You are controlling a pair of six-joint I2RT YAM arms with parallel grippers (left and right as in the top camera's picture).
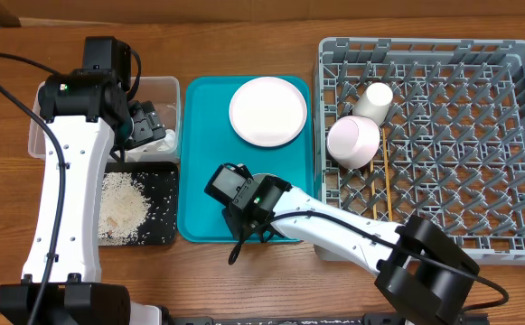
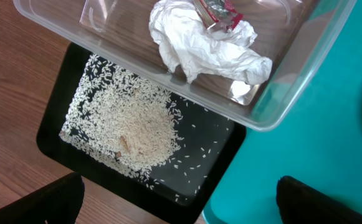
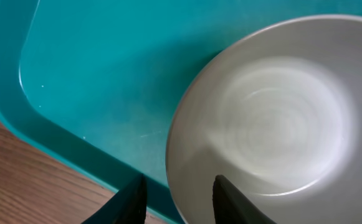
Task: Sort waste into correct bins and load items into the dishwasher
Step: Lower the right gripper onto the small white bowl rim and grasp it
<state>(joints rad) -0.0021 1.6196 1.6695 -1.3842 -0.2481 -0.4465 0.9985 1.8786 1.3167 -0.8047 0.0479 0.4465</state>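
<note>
My right gripper (image 3: 179,180) is open over the teal tray's near corner. Its two fingers straddle the rim of the white bowl (image 3: 274,118), one inside and one outside. My arm hides that bowl in the overhead view. My left gripper (image 2: 181,205) hangs wide open and empty above the black tray (image 2: 224,155), which holds the rice (image 2: 131,124). The clear tub (image 2: 293,81) contains the crumpled napkin (image 2: 205,46) and the red wrapper (image 2: 221,15). A pale pink plate (image 1: 267,110) lies on the teal tray. The grey dish rack (image 1: 461,135) holds the pink bowl (image 1: 352,142), the white cup (image 1: 373,99) and the chopsticks (image 1: 387,181).
The teal tray (image 1: 208,135) lies between the two bins and the rack. The left arm (image 1: 72,181) reaches over the black tray toward the tub. The right arm (image 1: 352,235) stretches across the rack's front left corner. Bare wooden table (image 1: 244,280) runs along the front.
</note>
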